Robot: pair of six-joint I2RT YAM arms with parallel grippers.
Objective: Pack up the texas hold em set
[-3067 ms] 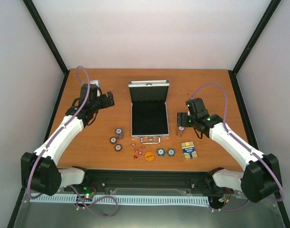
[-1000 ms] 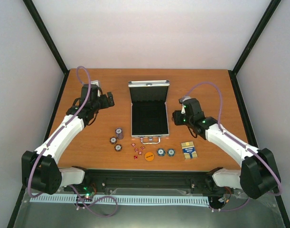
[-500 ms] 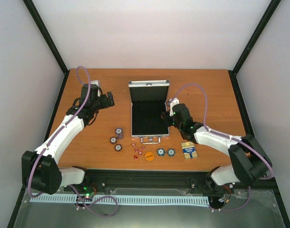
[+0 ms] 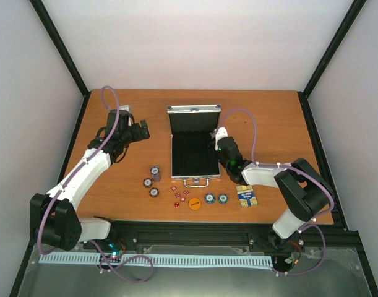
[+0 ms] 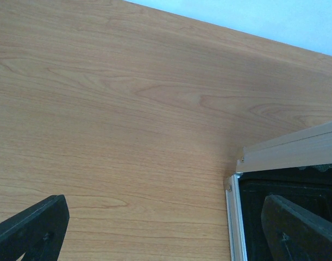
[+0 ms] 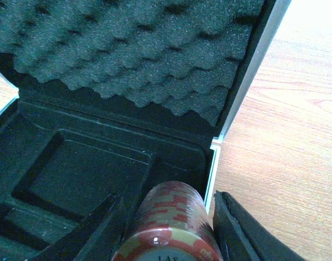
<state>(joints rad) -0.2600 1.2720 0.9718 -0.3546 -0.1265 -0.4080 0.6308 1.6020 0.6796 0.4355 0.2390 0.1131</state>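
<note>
Right pincer (image 4: pixel 217 144) clenched on red-striped chip stack (image 6: pixel 167 215), over open case (image 4: pixel 192 158) right edge, frame centre. Left pincer (image 4: pixel 141 130) released, spread wide over bench (image 4: pixel 269 117), upper left.

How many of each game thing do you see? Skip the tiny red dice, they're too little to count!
Silver case: 1
Card deck: 1
Orange disc: 1
Chip piles on the table: 5
Chip stack in the right gripper: 1
Total: 9
</note>
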